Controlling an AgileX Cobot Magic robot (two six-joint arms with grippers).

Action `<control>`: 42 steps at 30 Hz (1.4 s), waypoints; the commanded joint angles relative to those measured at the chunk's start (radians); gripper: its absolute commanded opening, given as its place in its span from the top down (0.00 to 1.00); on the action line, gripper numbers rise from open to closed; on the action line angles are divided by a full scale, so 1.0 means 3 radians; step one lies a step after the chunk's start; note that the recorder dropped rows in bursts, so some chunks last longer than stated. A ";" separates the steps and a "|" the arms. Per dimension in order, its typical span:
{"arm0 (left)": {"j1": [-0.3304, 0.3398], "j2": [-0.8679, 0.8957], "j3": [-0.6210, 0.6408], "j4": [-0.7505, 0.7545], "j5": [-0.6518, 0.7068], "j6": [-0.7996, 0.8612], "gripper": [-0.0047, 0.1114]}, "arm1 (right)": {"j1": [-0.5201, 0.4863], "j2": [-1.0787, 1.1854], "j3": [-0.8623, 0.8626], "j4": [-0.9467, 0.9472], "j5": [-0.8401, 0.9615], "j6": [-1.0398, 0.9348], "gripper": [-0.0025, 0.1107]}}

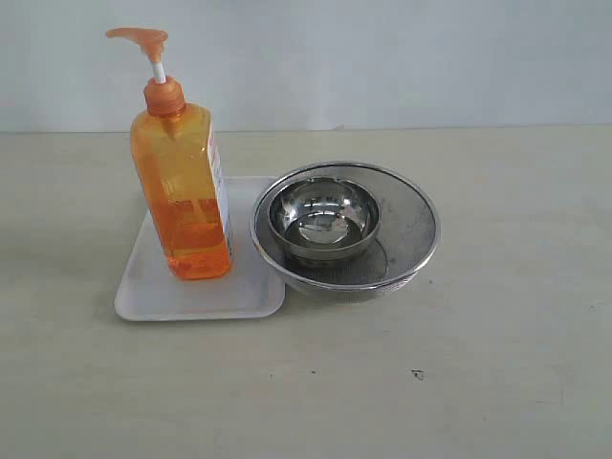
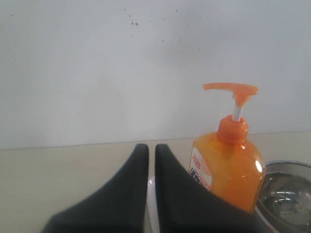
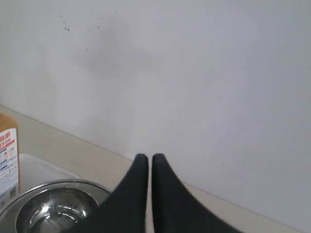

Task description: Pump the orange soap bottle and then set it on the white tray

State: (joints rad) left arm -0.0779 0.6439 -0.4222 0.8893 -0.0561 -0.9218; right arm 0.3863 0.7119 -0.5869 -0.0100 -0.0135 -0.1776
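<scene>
1 orange soap bottle (image 1: 182, 191): stood upright on white tray (image 1: 153, 298), left of centre. Judged rigid, slick, top-heavy; best gripped mid-body. Closed empty: left fingers (image 2: 140, 154), right fingers (image 3: 140, 164).

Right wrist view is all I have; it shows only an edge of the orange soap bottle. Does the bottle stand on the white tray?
Observer: Yes, the orange soap bottle stands upright on the white tray.
Operator: Is its pump head pressed down?
Observer: No, the pump head is up, with white stem showing.
Operator: Is the steel bowl alone?
Observer: No, the steel bowl sits inside a mesh strainer beside the tray.
</scene>
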 commanded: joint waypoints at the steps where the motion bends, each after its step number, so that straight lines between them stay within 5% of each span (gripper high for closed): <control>1: -0.0015 -0.0029 0.0012 -0.0026 0.0002 -0.0016 0.92 | -0.0021 -0.0009 0.0018 0.0013 -0.0034 -0.0015 0.98; 7: -0.0015 -0.0029 0.0012 -0.0026 0.0002 -0.0016 0.92 | -0.0148 -0.0347 0.0057 0.0013 0.0136 0.0006 0.98; 21: -0.0015 -0.0029 0.0012 -0.0026 0.0001 -0.0016 0.92 | -0.1507 -0.1542 0.1625 0.0013 -0.0452 0.0592 0.98; 27: -0.0015 -0.0029 0.0012 -0.0026 0.0010 -0.0016 0.92 | -0.1581 -0.1917 0.1956 0.0013 -0.0458 0.0592 0.98; 42: -0.0015 -0.0023 0.0012 -0.0026 0.0002 -0.0016 0.92 | -0.1581 -0.2373 0.1956 0.0013 0.0934 0.0592 0.98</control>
State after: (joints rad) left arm -0.0794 0.6439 -0.4222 0.8893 -0.0561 -0.9218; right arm -0.0807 0.0058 -0.0038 -0.0075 0.1996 0.0000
